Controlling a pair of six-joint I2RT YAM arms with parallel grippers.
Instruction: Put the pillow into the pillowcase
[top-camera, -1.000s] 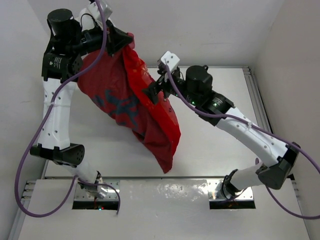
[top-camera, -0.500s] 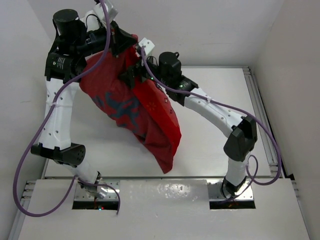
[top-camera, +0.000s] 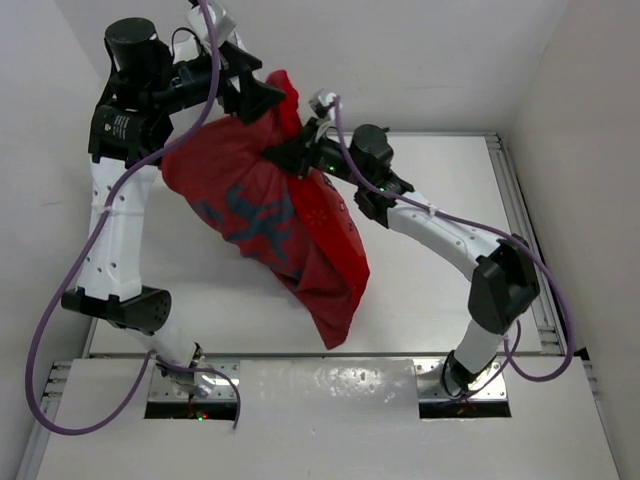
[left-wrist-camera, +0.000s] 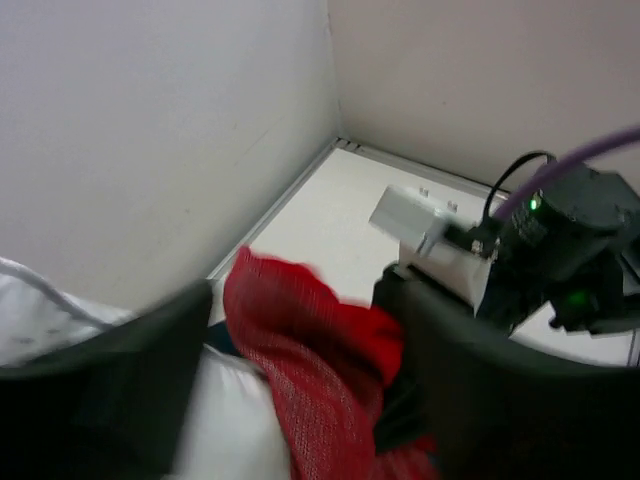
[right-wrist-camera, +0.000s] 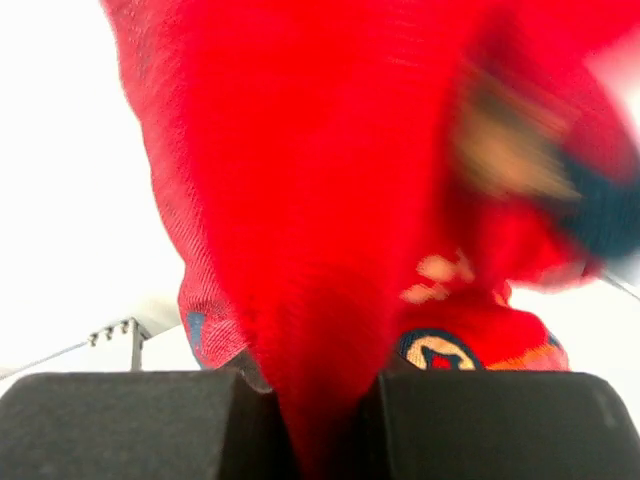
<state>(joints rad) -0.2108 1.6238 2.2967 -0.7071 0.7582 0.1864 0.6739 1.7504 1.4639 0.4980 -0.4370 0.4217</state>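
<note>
Nearest me, the two arms rise from the front edge of the table (top-camera: 440, 290), the left one standing tall and the right one reaching inward across the surface. Between them the pillowcase (top-camera: 250, 200) is held up in the air. It is a bright red bag with dark blue printed figures, plump and rounded, and its lowest corner points down toward the near side of the table.

Further in, the right gripper (top-camera: 300, 157) has the case by its right-hand edge, a little below the top. From its own wrist, the two dark fingers (right-wrist-camera: 130, 420) sit almost together, with a fold of red cloth pinched in the narrow slot between them.

Higher and farther back, the left gripper (top-camera: 262, 98) is at the very top of the case. Its jaws stand well apart, and the bunched red peak rises loose between them, squeezed by neither finger. The left wrist view is blurred, but low down beside the red cloth there is a white mass that is probably the pillow (left-wrist-camera: 240, 420), showing at the mouth of the case.

Behind everything, the pale walls (left-wrist-camera: 150, 130) meet in a corner at the far end of the table.
</note>
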